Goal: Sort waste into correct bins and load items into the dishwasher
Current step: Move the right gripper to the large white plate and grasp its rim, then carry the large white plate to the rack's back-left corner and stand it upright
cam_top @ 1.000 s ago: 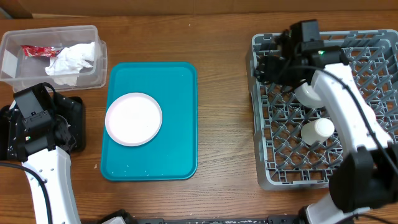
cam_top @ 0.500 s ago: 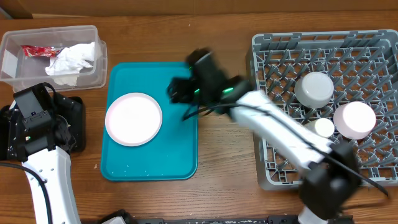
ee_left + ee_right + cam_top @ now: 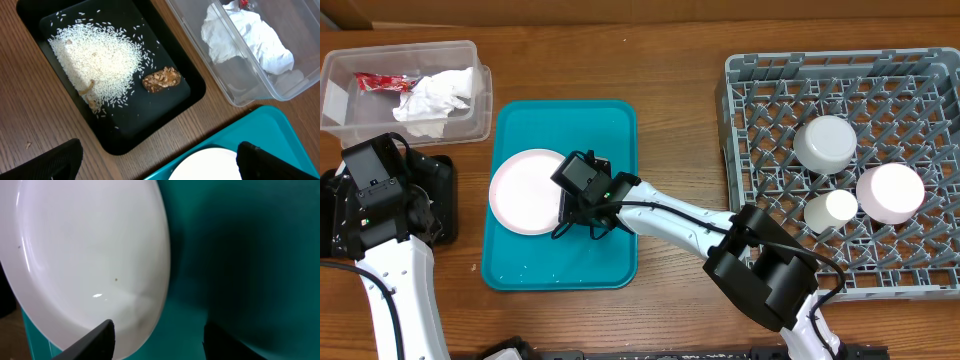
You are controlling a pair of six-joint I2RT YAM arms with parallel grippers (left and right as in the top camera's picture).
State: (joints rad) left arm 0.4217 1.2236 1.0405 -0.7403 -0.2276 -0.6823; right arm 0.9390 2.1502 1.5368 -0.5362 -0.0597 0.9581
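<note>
Pink plate (image 3: 525,190) rim between parted right tool (image 3: 157,337), arm outstretched, left tool (image 3: 157,160) spread

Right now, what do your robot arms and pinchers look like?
The left arm and right arm are smooth white tubes with chunky black joints and thin black cables. The left gripper and right gripper are boxy black blocks, each with two dark fingers.

Pale round plate (image 3: 527,190) is lying flat on a teal tray (image 3: 610,130); white bowl (image 3: 825,143), cup (image 3: 830,208) and pink saucer (image 3: 890,192) are sitting in the grey peg rack (image 3: 770,100); red wrapper (image 3: 382,82) and white tissues (image 3: 440,95) in the clear tub (image 3: 400,45); rice (image 3: 95,62) and brown lump (image 3: 161,80) in the black tray (image 3: 150,112).
</note>
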